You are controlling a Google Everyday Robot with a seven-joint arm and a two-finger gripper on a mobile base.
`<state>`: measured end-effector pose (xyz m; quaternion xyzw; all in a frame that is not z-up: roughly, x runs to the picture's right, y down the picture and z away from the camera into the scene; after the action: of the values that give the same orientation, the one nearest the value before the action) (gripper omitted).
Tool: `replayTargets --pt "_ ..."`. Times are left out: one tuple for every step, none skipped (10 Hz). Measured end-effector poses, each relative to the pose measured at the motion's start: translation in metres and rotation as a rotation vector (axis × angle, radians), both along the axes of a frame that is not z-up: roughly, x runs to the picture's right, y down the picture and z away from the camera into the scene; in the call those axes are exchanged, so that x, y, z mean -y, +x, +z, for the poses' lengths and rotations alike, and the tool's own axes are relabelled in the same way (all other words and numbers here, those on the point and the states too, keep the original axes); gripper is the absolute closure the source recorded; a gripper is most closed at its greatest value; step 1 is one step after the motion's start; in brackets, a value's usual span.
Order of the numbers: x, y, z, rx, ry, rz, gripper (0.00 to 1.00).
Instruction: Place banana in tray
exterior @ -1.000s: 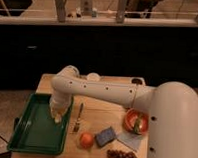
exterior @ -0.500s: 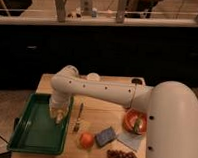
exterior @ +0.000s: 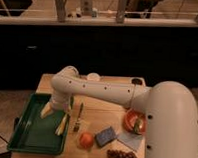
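Seemingly the gripper (exterior: 54,112) hangs over the large dark green plastic tray (exterior: 32,137) at lower left, its jaws open and empty, and the slim pale yellow banana (exterior: 63,125), close to the right rim, might topple out toward the metal fork (exterior: 78,117).
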<state>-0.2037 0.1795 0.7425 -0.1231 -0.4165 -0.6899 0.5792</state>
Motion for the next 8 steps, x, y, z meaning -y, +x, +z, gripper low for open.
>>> replayTargets --pt "-0.0009 -0.0002 0.0004 0.002 -0.002 -0.001 0.2" --pt "-0.0015 -0.0003 0.0011 0.003 -0.004 -0.003 0.2" --pt "-0.0016 -0.0003 0.0013 0.004 -0.004 -0.003 0.2" --pt "-0.0013 0.0002 0.0016 0.005 -0.004 -0.006 0.2" --pt "-0.0011 0.0007 0.0018 0.008 -0.003 -0.009 0.2" --pt "-0.0008 0.0008 0.002 0.012 0.0 -0.012 0.2" --pt "-0.0005 0.0017 0.0024 0.017 0.006 -0.015 0.2" --pt "0.0007 0.0029 0.0025 0.017 0.015 -0.018 0.2"
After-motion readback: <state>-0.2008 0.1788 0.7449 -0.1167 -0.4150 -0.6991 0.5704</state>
